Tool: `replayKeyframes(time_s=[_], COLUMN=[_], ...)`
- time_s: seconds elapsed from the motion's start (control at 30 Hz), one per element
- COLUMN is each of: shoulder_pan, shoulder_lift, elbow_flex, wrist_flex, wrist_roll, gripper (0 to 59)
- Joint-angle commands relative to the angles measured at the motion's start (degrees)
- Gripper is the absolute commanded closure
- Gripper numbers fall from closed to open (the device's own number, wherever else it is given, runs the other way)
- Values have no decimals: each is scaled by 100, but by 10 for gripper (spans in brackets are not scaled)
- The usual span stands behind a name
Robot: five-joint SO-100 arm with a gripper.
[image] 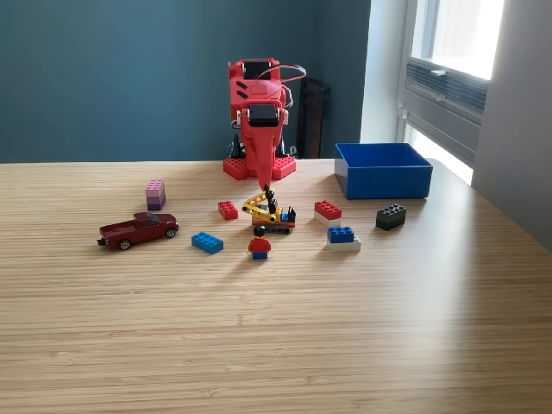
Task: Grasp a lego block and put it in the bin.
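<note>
My red arm stands at the back of the table, with its gripper (264, 184) slanting down. The fingers taper to one point with no gap showing and nothing between them. The tip hangs just above a small yellow excavator model (268, 213). Loose lego bricks lie around it: a red one (228, 210) left of the tip, a blue one (207, 242) nearer the front, a red-on-white one (328, 210), a blue-on-white one (343, 236) and a black one (391, 216). The blue bin (383, 179) stands at the back right, and no brick shows inside it.
A pink-and-purple brick stack (155, 194) and a dark red toy pickup (138, 229) sit on the exterior view's left. A minifigure (260, 244) stands in front of the excavator. Bare wood stretches across the front of the table. A window lies to the right.
</note>
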Motion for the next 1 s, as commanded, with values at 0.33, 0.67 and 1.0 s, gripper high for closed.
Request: replayKeyframes(time_s=[0.33,0.67,1.0], shoulder_pan=[44,53,149], shoulder_lift=[97,97,97], elbow_flex=[44,44,44], wrist_flex=[-97,-97,-97], wrist_roll=[53,70,193], gripper=[585,585,583])
